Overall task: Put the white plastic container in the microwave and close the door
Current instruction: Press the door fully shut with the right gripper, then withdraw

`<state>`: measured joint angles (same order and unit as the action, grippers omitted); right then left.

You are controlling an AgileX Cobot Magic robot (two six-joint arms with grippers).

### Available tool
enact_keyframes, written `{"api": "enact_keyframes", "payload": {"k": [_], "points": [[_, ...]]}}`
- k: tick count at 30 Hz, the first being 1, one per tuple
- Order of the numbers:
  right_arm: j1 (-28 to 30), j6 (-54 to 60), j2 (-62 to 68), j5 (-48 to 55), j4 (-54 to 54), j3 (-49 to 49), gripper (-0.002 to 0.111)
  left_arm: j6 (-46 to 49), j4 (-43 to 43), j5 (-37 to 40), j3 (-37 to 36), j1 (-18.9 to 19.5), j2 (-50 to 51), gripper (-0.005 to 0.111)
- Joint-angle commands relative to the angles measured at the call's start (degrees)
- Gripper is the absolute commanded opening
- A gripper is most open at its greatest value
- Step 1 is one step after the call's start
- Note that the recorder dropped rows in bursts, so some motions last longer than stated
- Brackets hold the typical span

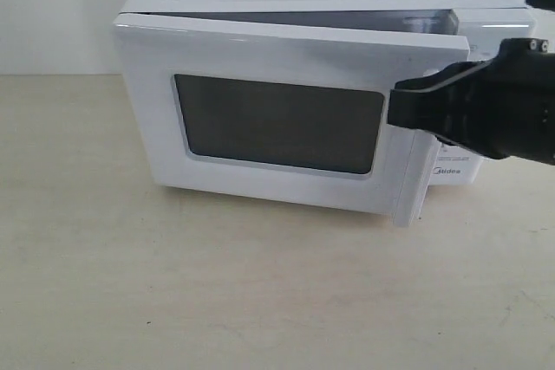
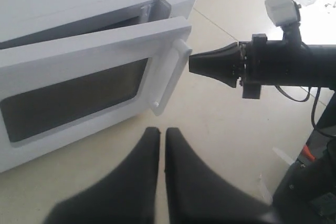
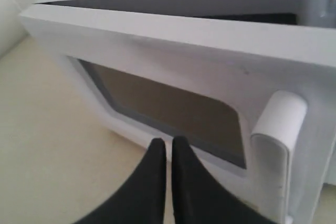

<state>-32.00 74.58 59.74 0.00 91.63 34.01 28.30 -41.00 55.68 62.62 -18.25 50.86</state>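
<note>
The door (image 3: 157,40), not fully shut, stands just ahead of the right gripper (image 3: 169,144) — fingers pressed together, handle (image 3: 278,124) beside it — likely so it can push the door closed.

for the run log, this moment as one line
door ajar | right gripper shut, by handle | left gripper shut, off door | container not seen

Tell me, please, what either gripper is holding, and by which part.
Nothing: the left gripper and the right gripper are both shut empty, the right one beside the door handle.
</note>
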Motion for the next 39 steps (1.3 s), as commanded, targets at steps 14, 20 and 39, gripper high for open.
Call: {"api": "enact_keyframes", "payload": {"k": [14,20,39], "points": [[-13.14,-22.89,13.90,-33.21,-22.40,4.18,0.000,-0.86,0.17,4.15,0.37,-0.26,-0.47,0.004],[-13.14,-27.91,18.16,-36.18,-26.18,5.68,0.000,-0.86,0.17,4.15,0.37,-0.26,-0.47,0.004],[-8.92,-29.74,26.84,-38.53,-27.90,14.11,0.000,-0.86,0.17,4.29,0.37,-0.26,-0.47,0.004]]}}
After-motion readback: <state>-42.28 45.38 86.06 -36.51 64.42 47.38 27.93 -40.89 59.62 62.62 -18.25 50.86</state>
